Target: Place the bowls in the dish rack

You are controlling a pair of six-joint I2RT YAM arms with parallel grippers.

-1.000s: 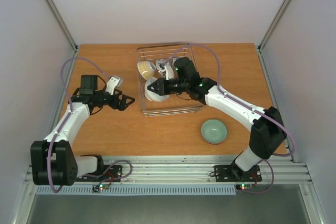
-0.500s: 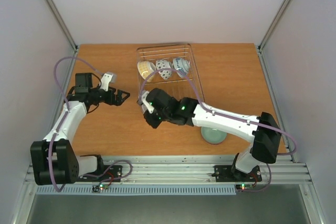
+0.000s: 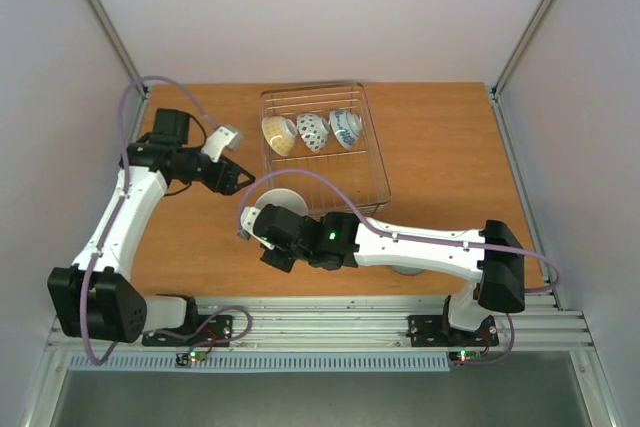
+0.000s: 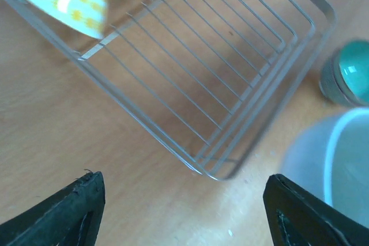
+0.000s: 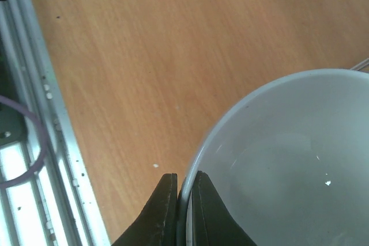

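At the left of the overhead view the left arm rises from its base along the table edge and bends inward. The left gripper has its fingers spread wide with nothing between them, near the dish rack and left of it. Just below the rack's near-left corner is the plain white bowl. The right gripper nips its rim, one finger outside the wall and one inside. The bowl is lifted clear of the table.

It is glazed ceramic, so I judge it stiff, smooth, likely slippery and easy to chip. It has enough heft to swing from a single rim pinch, and the rim is the sensible hold.

A cream bowl, a dotted bowl and a blue-patterned bowl stand on edge in the rack's far row. The right arm stretches low from the lower right toward centre, covering most of the pale green bowl.
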